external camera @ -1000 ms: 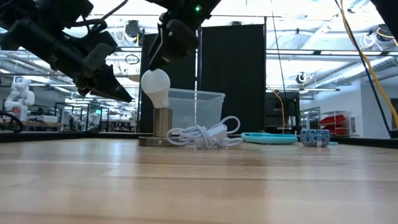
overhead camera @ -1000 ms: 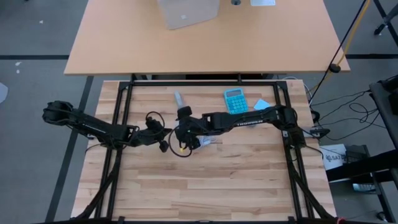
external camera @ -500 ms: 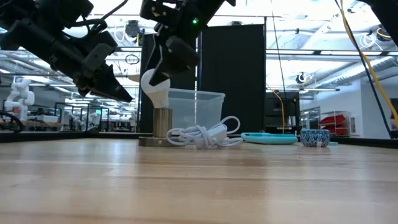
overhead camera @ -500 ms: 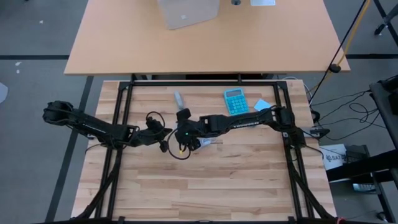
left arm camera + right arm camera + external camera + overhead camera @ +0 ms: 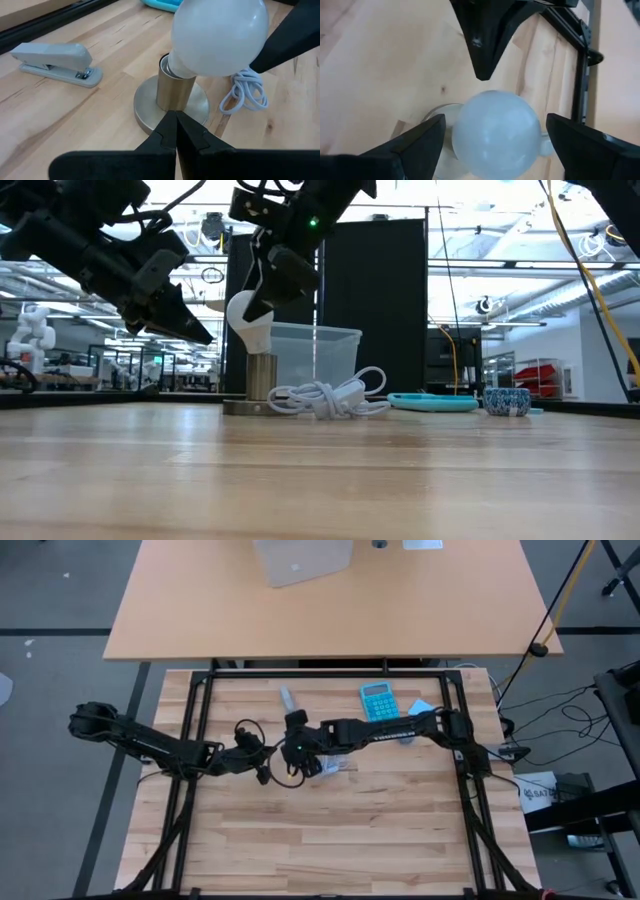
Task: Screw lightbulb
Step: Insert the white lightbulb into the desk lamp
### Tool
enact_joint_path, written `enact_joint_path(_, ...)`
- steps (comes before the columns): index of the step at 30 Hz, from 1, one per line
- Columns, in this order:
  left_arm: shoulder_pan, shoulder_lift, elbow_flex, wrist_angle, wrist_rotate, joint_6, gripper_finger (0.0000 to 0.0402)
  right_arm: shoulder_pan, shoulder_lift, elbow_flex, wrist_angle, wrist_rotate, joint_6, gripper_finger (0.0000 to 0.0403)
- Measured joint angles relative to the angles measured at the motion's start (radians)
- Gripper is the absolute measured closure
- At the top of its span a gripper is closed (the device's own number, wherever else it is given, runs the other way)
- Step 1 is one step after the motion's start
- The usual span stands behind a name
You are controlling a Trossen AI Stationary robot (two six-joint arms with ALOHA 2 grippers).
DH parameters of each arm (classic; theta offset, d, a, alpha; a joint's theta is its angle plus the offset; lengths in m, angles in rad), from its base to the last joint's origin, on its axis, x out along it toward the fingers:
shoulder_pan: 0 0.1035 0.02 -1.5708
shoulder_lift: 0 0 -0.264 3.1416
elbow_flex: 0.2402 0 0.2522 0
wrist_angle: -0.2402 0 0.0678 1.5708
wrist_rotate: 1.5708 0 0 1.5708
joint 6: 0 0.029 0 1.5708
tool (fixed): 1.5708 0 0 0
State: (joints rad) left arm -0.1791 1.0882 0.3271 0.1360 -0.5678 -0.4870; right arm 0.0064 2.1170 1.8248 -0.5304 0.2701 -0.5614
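Left claw (image 5: 195,332) is clenched on nothing, hovering just beside the brass socket (image 5: 175,90). The bulb (image 5: 248,314) sits tilted in that socket, the right claw (image 5: 492,137) spread around it, fingers either side. Crooked like that, I reckon it could cross-thread or pop out. Can't see the threads, or whether the fingers actually touch it.

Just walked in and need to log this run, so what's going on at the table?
The right pincer straddles the lightbulb, its fingers on either side of the white head. From the right wrist view they look slightly apart from the glass, so a firm grip can't be confirmed. The bulb sits tilted in the brass socket on its round base. The left pincer is shut and points at the socket from beside it, holding nothing. A white cable lies beside the base.
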Motion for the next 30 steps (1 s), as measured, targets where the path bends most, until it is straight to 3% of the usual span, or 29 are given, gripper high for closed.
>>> enact_joint_path(15,0.000,0.000,0.000,0.000,0.000,0.000,0.0401,-0.033,0.000,0.000,-0.002,-0.060,0.091,0.0067)
enact_joint_path(30,0.000,0.000,0.000,0.000,0.000,0.001,0.0401,-0.054,0.000,0.000,0.006,-0.095,0.148,0.0133)
